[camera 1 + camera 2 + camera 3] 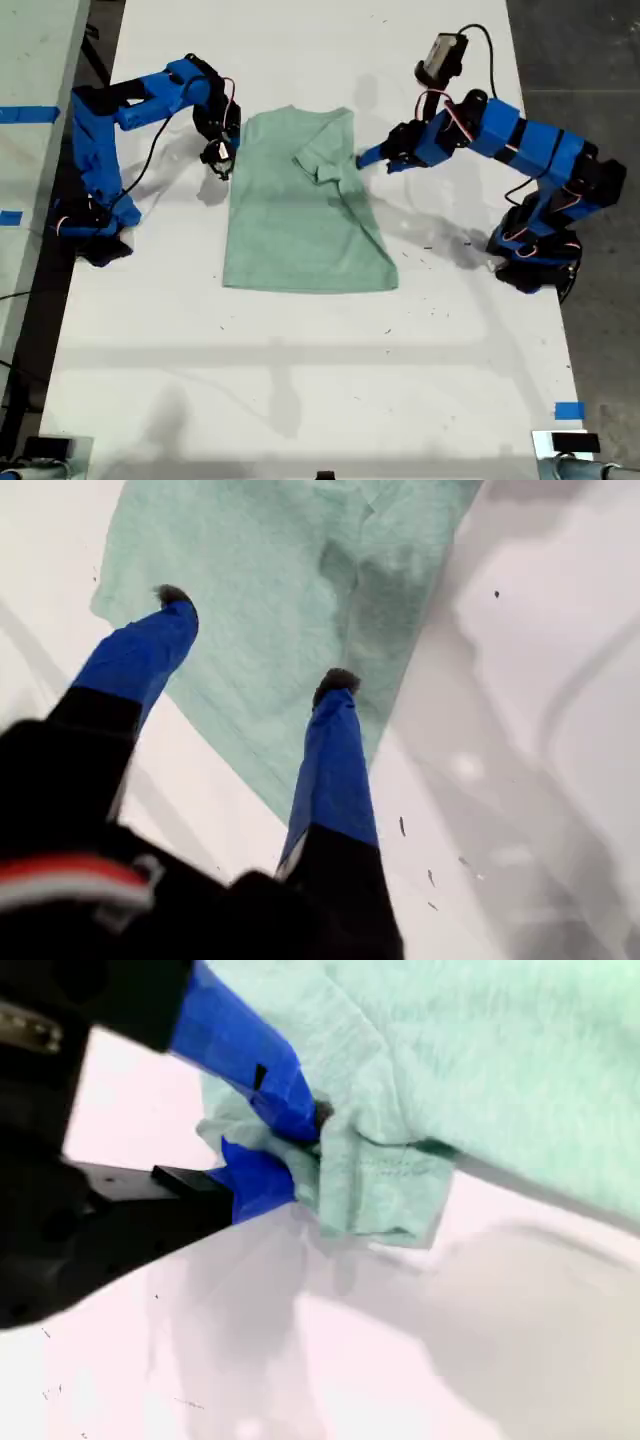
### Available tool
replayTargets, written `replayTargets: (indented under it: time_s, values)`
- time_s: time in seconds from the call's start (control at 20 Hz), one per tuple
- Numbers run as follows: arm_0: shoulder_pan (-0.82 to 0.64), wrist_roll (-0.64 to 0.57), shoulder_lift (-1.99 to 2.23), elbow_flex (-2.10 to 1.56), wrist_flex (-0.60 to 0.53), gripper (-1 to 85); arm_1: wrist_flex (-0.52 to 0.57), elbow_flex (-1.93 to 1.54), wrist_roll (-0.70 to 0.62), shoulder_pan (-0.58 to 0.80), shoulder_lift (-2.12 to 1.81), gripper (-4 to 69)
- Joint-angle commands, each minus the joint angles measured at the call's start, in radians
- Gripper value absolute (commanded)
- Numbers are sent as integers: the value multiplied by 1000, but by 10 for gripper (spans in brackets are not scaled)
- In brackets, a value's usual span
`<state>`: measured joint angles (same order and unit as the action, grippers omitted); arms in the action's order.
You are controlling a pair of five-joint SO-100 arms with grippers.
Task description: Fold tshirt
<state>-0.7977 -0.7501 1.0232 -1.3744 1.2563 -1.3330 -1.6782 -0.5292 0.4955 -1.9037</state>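
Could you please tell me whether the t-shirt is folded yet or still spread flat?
Partly folded: one sleeve of the t-shirt lies turned in over the body, while my second end effector pinches the opposite sleeve.

A long white table (pixel 300 380) is seen from above, marked with small dark specks and soft shadows. Blue tape (pixel 569 410) is stuck near its edge on the exterior view's right. Grey floor (pixel 590 60) is seen beyond.

Pale mint-green tshirt (pixel 300 210), mostly flat on the white surface (pixel 300 370), one sleeve folded inward over the chest, hem toward the camera
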Motion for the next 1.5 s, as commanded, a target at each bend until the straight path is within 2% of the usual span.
replayTargets:
  time_s: [0.0,0.15,0.4,0.6,0.7,0.95,1.15,1.2,1.25,1.3,1.45]
  values:
    - [-9,-2,-5,14,23,5,28,2,9,2,-60,233]
    - [-3,-2,15,64,91,0,37,-6,12,2,-60,232]
    - [11,-11,121,302,348,0,51,-18,11,2,-60,230]
    - [100,-11,124,575,445,0,72,-34,9,5,-60,229]
    - [179,-26,84,660,385,0,77,-41,9,5,-60,229]
    - [364,-107,31,683,115,0,77,-63,11,5,-77,229]
    - [417,-130,-83,684,11,1,77,-71,14,6,-86,229]
    - [417,-132,-117,684,14,41,77,-75,17,6,-89,229]
    - [414,-132,-144,684,25,259,78,-81,17,5,-95,229]
    - [408,-123,-158,684,43,344,81,-89,20,3,-101,229]
    - [376,-104,-91,680,120,383,81,-120,23,3,-133,229]
